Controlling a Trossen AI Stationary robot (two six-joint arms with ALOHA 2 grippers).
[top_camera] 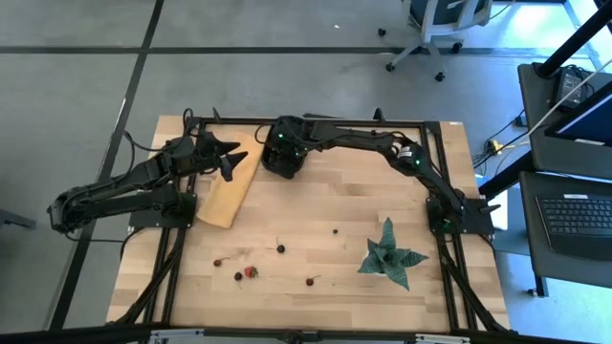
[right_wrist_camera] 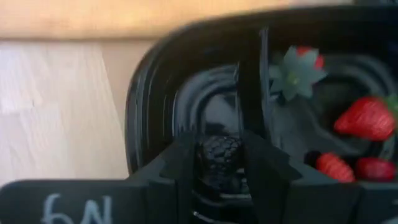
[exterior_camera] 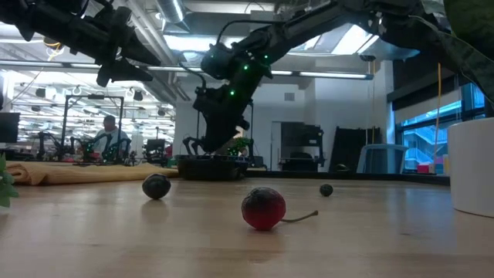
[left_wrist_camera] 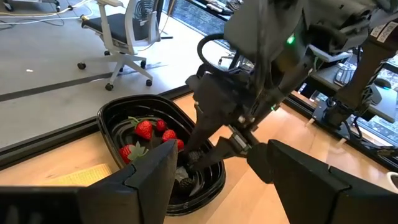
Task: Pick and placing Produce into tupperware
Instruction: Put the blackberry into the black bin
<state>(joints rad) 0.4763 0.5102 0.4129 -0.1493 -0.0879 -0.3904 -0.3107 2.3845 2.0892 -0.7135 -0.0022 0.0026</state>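
R pincer [top_camera: 284, 161] down over black tub [top_camera: 283, 168] at far edge of surface [top_camera: 325, 215]. L pincer [top_camera: 229, 158] above tan cloth [top_camera: 229, 186]. Loose berries [top_camera: 280, 248] near front; green plant [top_camera: 389, 254] at right.

Handwritten white marking, roughly "6N", on right gripper [right_wrist_camera: 214, 163] body.

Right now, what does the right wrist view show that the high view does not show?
Only the right wrist view: the right gripper is shut on a dark berry inside the black tub, beside red strawberries.

Only the high view: loose produce lies scattered on the table, near a green plant. The left gripper hovers open over a tan cloth.

Both: the tub with the right gripper over it.
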